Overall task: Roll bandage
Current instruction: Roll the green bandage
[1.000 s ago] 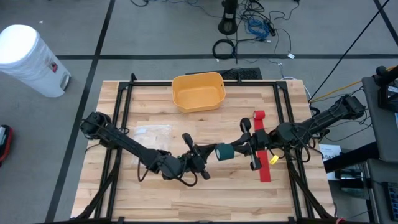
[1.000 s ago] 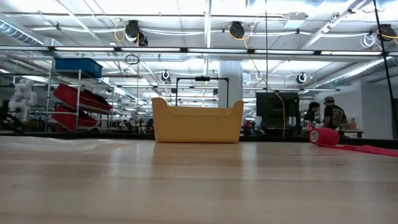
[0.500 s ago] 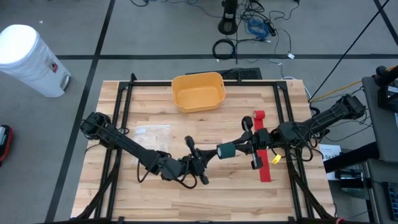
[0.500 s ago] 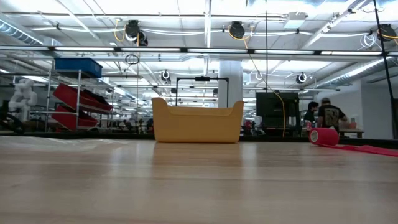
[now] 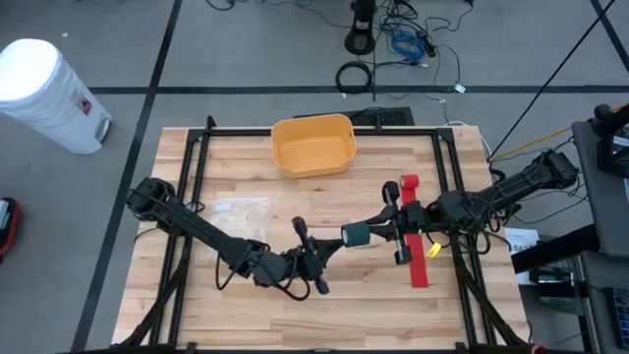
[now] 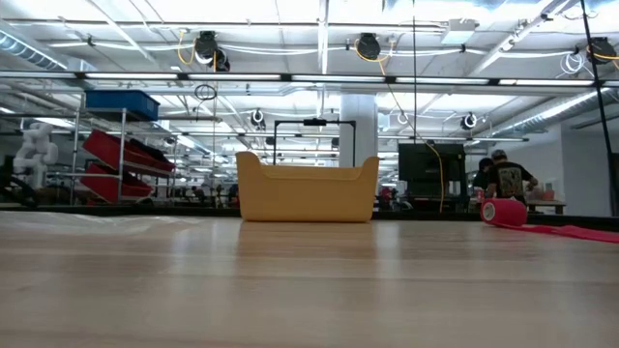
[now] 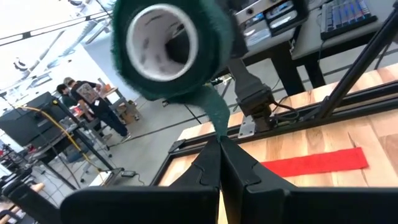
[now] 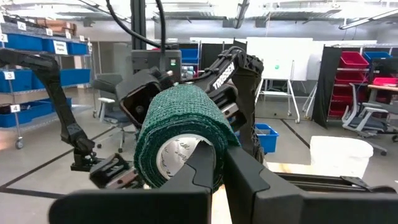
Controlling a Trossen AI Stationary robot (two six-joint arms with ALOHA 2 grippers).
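Being soft and light, the green bandage roll [image 5: 355,235] is clamped at its rim by the right gripper [image 8: 217,163], its loose tail pinched in the left gripper [image 7: 220,163]

My two arms are matte black, jointed, with black cables looping along them; the right gripper [image 5: 378,232] and left gripper [image 5: 319,258] have angular fingers.

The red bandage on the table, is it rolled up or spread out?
Partly spread. In the high view a flat strip of the red bandage lies along the table, and its far end is a small roll.
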